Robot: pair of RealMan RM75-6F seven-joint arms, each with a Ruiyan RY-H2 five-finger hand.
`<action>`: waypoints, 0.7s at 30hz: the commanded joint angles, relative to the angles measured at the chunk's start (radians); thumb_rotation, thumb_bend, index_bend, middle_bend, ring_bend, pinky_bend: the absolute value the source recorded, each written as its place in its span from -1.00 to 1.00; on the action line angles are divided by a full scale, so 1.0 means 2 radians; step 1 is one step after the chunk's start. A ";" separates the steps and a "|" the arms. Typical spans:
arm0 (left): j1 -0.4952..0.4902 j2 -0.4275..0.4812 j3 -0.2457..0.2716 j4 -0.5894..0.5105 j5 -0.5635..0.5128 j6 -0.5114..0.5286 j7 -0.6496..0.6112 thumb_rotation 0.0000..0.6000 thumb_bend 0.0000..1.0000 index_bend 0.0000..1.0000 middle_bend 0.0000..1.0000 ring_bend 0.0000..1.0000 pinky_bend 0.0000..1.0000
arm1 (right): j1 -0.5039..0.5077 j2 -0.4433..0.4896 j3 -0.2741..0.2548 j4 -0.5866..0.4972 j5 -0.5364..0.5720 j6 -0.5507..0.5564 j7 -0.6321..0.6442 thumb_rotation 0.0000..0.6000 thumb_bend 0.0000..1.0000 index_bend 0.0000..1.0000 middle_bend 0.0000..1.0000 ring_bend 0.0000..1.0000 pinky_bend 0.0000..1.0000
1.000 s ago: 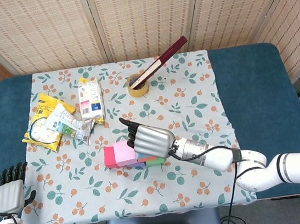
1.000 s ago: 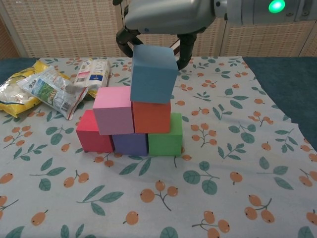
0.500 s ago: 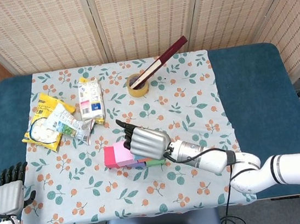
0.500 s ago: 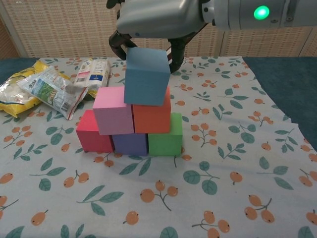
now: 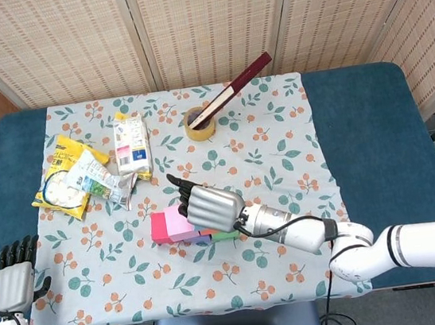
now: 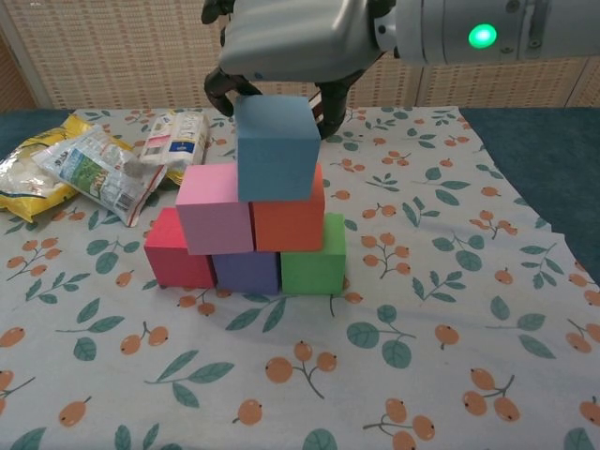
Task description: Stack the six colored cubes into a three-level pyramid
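- Nearest, at the table's front left edge in the head view, the left hand (image 5: 11, 286) is held nearly level with its dark fingers apart and nothing in it, well apart from the cubes
- On the leaf-and-berry tablecloth (image 6: 441, 309) the bottom row sits as red cube (image 6: 176, 253), purple cube (image 6: 246, 270) and green cube (image 6: 313, 261), side by side and touching
- On that row rest the pink cube (image 6: 214, 208) and, beside it and touching, the orange cube (image 6: 287, 221)
- The blue cube (image 6: 275, 147) is at the top, over the seam between pink and orange; whether it already rests on them I cannot tell
- The right hand (image 6: 286, 42) is above it, dark fingers (image 6: 330, 103) coming down on either side of the blue cube and gripping it near its upper edge
- Further back on the left lie a white-and-green snack bag (image 6: 97, 171) over a yellow packet (image 6: 26, 183), with a white packet (image 6: 176, 139) just beside them
- Farthest, in the head view, a roll of tape (image 5: 200, 123) with a dark red stick (image 5: 236, 88) leaning out of it
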 commanded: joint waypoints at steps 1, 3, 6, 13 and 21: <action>0.000 0.003 0.001 -0.004 0.002 -0.003 -0.008 1.00 -0.34 -1.00 -0.91 -1.00 -0.88 | 0.001 -0.003 0.000 0.001 0.004 0.000 -0.001 1.00 -0.78 -0.68 -0.28 -0.44 -0.88; 0.000 0.004 0.001 -0.004 0.003 -0.002 -0.007 1.00 -0.34 -1.00 -0.91 -1.00 -0.88 | 0.002 -0.004 0.000 0.000 0.005 0.001 -0.003 1.00 -0.78 -0.78 -0.32 -0.44 -0.88; 0.001 0.004 0.001 -0.004 0.003 -0.002 -0.008 1.00 -0.34 -1.00 -0.91 -1.00 -0.88 | 0.002 -0.005 0.000 0.000 0.008 0.003 -0.007 1.00 -0.78 -0.90 -0.35 -0.44 -0.87; 0.002 0.006 0.000 -0.005 0.005 0.000 -0.010 1.00 -0.34 -1.00 -0.91 -1.00 -0.88 | -0.001 0.001 0.000 -0.007 0.013 0.012 -0.009 1.00 -0.78 -0.95 -0.37 -0.44 -0.87; 0.002 0.006 0.001 -0.005 0.006 0.000 -0.009 1.00 -0.34 -1.00 -0.91 -1.00 -0.88 | -0.023 0.027 0.004 -0.031 -0.026 0.049 0.046 1.00 -0.78 -1.00 -0.46 -0.50 -0.85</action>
